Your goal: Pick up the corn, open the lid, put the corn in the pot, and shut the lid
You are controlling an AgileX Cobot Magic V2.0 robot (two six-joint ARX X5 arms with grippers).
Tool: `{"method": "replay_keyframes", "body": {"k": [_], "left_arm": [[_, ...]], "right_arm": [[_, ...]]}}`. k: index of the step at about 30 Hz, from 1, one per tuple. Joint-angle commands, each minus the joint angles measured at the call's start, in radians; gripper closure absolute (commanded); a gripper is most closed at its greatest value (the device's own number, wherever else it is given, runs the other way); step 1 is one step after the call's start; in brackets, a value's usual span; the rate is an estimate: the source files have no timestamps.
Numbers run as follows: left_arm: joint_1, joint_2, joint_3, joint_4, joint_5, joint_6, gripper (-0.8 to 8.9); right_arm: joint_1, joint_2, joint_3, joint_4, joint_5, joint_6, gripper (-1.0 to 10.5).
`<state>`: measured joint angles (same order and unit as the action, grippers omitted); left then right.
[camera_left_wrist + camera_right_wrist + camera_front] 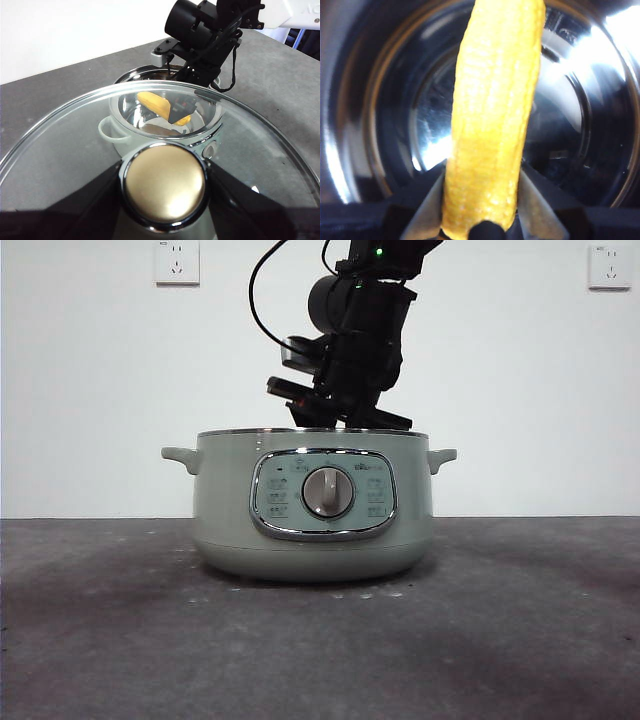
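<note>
Centre of the front frame, we see the pot [313, 505] on the table [320, 640], uncovered. Right gripper [345, 412] dips into its open top, fingers clamped on the corn [492, 120] above the shiny pot floor. Lower half of the left wrist frame: left gripper [164, 182] fingers clamped on the knob of the lid [75, 145], held off the pot.

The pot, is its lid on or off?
Off. The left claw holds the lid up away from the pot, whose top is open while the right claw lowers the corn inside.
</note>
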<state>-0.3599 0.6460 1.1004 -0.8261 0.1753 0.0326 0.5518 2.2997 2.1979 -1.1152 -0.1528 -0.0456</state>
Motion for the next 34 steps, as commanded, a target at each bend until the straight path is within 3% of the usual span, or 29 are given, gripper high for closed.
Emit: {"method": "replay_keyframes", "body": {"k": [1,27,30,34], "left_arm": [[0.004,-0.011,0.012,0.047,0.008,-0.006,8.22],[0.003,-0.011,0.012,0.037,0.008,-0.006,8.22],[0.003,-0.011,0.012,0.034,0.007,-0.006,8.22],[0.003,-0.011,0.012,0.034,0.007,-0.006,8.22]], "right_arm": [[0.005,0.036,0.002,-0.003,0.022,-0.007,9.6],[0.039,0.1,0.002,-0.011,0.034,0.0,9.6],[0.04,0.1,0.002,-0.01,0.034,0.001,8.5],[0.04,0.1,0.005,-0.01,0.034,0.018,5.1]]}}
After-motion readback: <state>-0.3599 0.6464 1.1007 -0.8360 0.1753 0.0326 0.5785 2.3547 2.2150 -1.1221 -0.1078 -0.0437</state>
